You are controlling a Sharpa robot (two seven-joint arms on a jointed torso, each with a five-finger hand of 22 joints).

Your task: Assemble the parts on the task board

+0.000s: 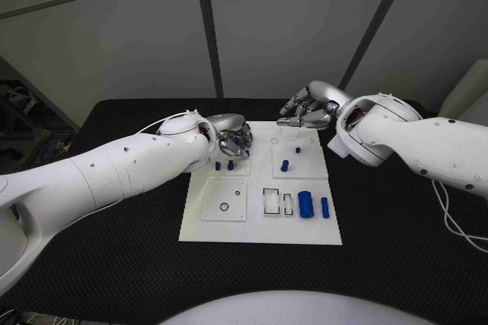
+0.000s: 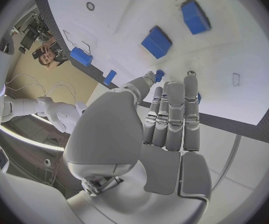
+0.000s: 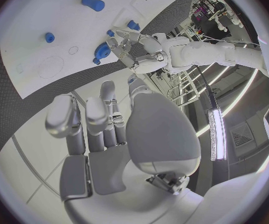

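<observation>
The white board (image 1: 262, 230) lies mid-worktop (image 1: 407, 233), blue pieces (image 1: 305, 204) on it. The left hand (image 1: 234, 136) hovers over its far left part, fingers partly curled, empty. The right hand (image 1: 310, 106) hangs near its far edge, fingers curled, holding nothing.

The head camera is looking steeply down from above at the white task board (image 1: 261, 230) lying on the black surface (image 1: 122, 268), taking in both arms. The left wrist camera is sitting close behind the left hand (image 2: 141, 134), facing across the board. The right wrist camera is sitting behind the right hand (image 3: 119, 134), facing across the board toward the left hand. All three are sharing the board.
</observation>
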